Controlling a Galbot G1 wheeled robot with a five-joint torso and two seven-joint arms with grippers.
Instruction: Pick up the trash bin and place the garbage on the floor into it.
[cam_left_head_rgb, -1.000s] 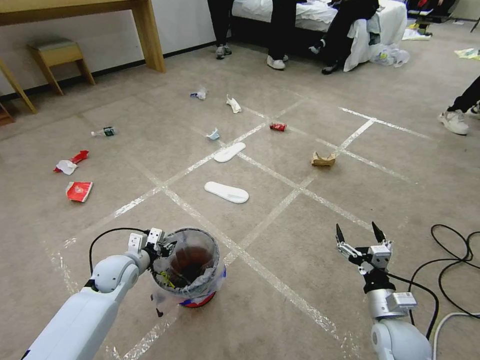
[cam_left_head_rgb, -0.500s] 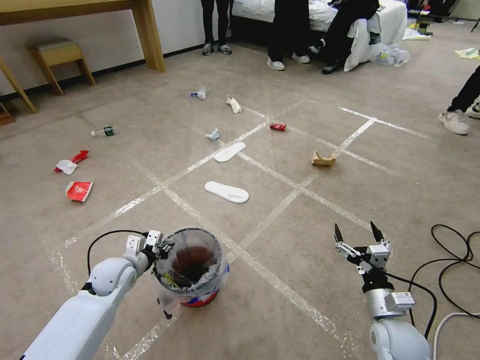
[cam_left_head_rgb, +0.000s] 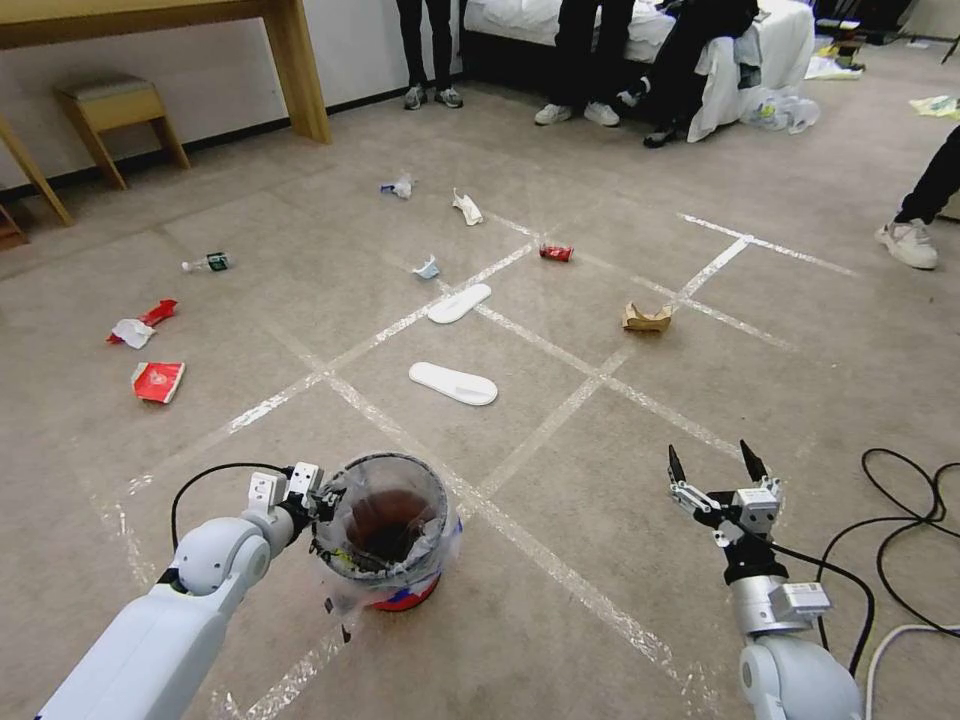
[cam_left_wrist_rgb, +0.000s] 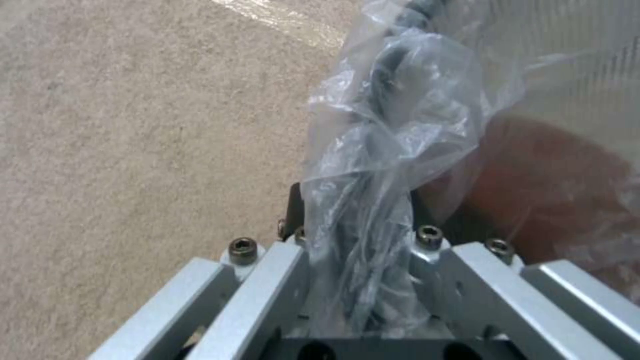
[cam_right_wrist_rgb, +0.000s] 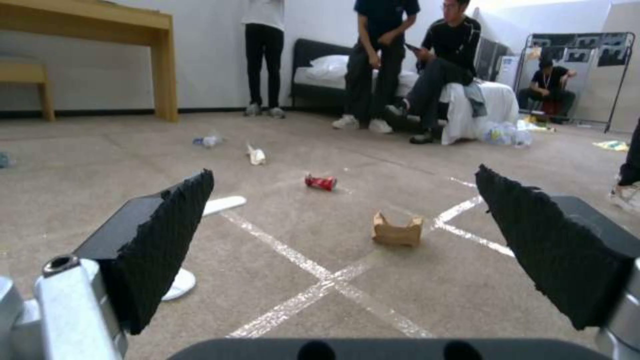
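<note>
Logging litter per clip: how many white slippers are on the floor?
2. One slipper lies ahead of the bin; the other slipper lies farther out, on a tape line.

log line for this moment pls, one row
left hand: shut on trash bin rim | right hand: open, empty, above carpet | litter: slippers, paper bag, red can on floor
</note>
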